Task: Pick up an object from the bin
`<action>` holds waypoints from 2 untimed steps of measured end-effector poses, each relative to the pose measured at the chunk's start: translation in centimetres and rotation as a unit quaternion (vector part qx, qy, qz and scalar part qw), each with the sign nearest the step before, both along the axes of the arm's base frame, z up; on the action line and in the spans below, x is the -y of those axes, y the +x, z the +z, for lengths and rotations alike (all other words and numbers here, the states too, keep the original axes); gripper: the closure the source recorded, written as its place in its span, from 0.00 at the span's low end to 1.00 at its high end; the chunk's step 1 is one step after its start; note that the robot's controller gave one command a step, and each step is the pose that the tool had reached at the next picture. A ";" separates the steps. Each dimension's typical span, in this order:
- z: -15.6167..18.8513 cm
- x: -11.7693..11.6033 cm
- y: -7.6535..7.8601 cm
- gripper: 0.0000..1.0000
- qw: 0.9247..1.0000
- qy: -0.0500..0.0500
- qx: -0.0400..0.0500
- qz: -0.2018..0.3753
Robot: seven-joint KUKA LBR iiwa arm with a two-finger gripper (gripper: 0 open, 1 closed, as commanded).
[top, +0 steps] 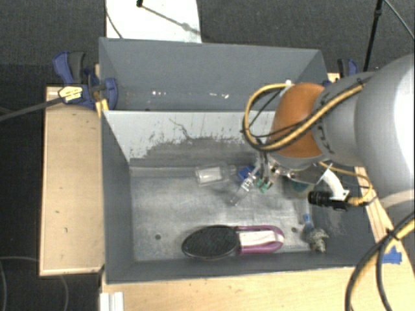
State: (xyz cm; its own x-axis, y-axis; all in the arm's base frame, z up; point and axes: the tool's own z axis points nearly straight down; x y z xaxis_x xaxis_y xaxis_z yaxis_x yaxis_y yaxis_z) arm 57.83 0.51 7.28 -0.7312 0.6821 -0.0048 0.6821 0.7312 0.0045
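Clear slim piece (238,192) with a blue end lies near the middle of the bin (162,232) floor. Its long axis slants from lower left up to the right, and its upper end is right at the gripper (259,180). I cannot tell whether the gripper is open or closed, or whether it has hold of the piece. A hairbrush (230,241) lies lengthwise along the front wall.
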 end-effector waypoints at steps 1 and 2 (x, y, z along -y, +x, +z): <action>0.3 0.1 0.2 1.00 1.000 0.000 0.004 -0.001; 15.1 2.5 0.2 1.00 1.000 0.000 0.001 -0.012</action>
